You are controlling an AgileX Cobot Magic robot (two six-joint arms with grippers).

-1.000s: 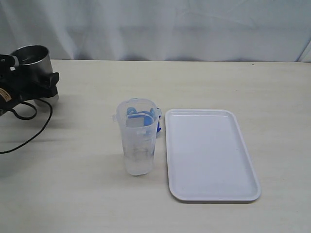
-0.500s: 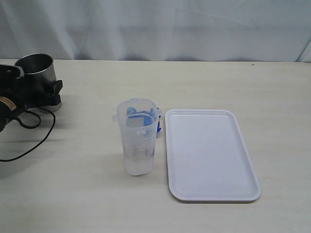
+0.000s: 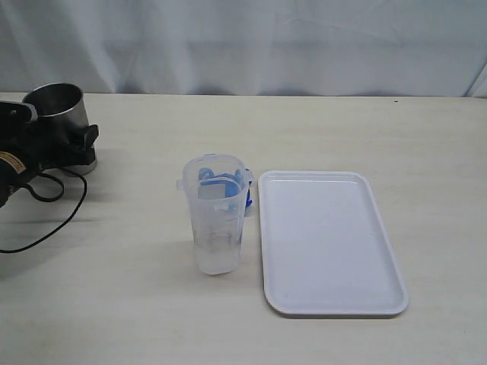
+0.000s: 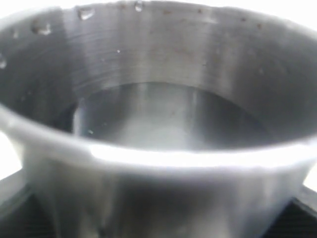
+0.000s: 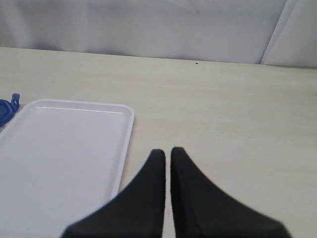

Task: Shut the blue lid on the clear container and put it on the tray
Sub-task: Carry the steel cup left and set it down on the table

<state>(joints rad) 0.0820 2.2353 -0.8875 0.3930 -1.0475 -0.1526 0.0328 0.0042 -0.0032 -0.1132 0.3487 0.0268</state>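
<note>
The clear container (image 3: 215,220) stands upright and uncovered on the table, just left of the white tray (image 3: 327,243). The blue lid (image 3: 247,197) lies on the table behind the container, beside the tray's far left corner, and is mostly seen through the plastic; the right wrist view shows its edge (image 5: 6,110). My left gripper (image 3: 74,146) is at the far left, holding a grey metal cup (image 3: 57,114) that fills the left wrist view (image 4: 163,114). My right gripper (image 5: 167,151) is shut and empty over bare table right of the tray (image 5: 64,148).
A black cable (image 3: 46,205) loops on the table beside the left arm. A white curtain (image 3: 251,46) hangs along the table's far edge. The tray holds nothing.
One second ago the left gripper held the metal cup higher and further left; it moved slightly right and down with it. Nothing has moved in the last half second.
</note>
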